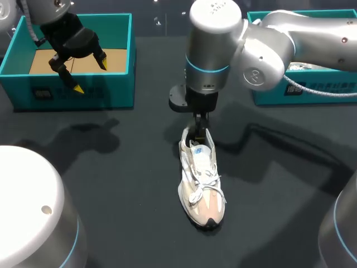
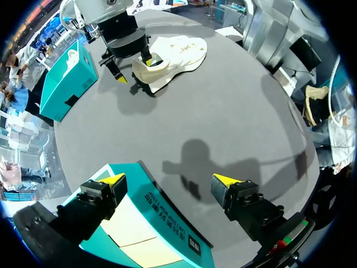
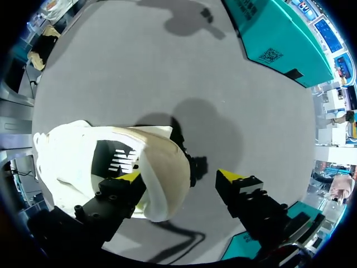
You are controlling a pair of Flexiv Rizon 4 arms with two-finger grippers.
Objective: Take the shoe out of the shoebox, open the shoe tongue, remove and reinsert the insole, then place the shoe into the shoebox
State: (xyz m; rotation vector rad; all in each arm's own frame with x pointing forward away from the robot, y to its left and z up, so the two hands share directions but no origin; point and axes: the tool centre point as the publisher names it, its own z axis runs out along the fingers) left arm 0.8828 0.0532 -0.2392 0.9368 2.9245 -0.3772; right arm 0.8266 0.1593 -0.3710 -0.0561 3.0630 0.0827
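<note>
A white and beige sneaker [image 1: 202, 187] lies on the dark table, toe toward the front edge. My right gripper [image 1: 198, 124] hangs straight down over its heel. In the right wrist view this gripper [image 3: 181, 177] straddles the heel wall [image 3: 164, 173]: one finger sits inside the shoe opening, while the other stands outside with a gap to the heel, so it is open. My left gripper [image 1: 90, 75] hovers open and empty over the teal shoebox [image 1: 72, 92] at the back left. The left wrist view shows that gripper [image 2: 170, 180] above the box corner [image 2: 162, 223], with the sneaker [image 2: 173, 50] far ahead.
A second teal box [image 1: 301, 92] stands at the back right, under my right arm. The shoebox at the back left has a brown cardboard floor [image 1: 114, 58] with nothing on it. Dark tabletop [image 1: 111, 167] stretches left and right of the sneaker.
</note>
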